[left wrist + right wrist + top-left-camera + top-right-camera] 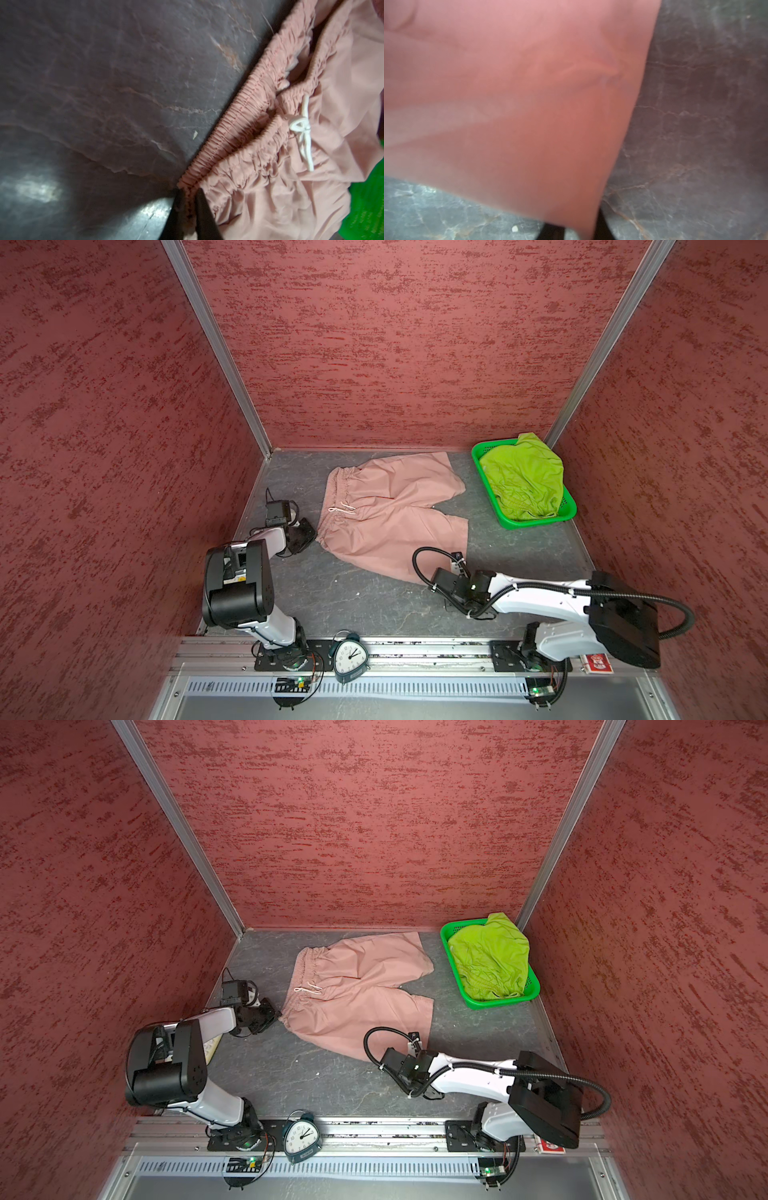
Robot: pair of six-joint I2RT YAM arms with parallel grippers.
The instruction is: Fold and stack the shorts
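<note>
The dusty pink shorts [390, 514] [357, 994] lie spread flat on the grey table, with the gathered waistband to the left and the legs to the right. My left gripper [311, 536] [277, 1017] is at the near corner of the waistband. In the left wrist view it [189, 199] is shut on that gathered edge. My right gripper [460, 562] [415, 1040] is at the near leg's hem corner. In the right wrist view the pink cloth [529, 104] runs down between its fingers [603, 228], pinched. The lime green shorts [523, 481] [490, 963] lie crumpled in a basket.
A bright green perforated basket [536, 524] [498, 1002] stands at the back right corner. Red textured walls close in three sides. A small alarm clock [350, 655] stands on the front rail between the arm bases. A red card [598, 664] lies at the front right.
</note>
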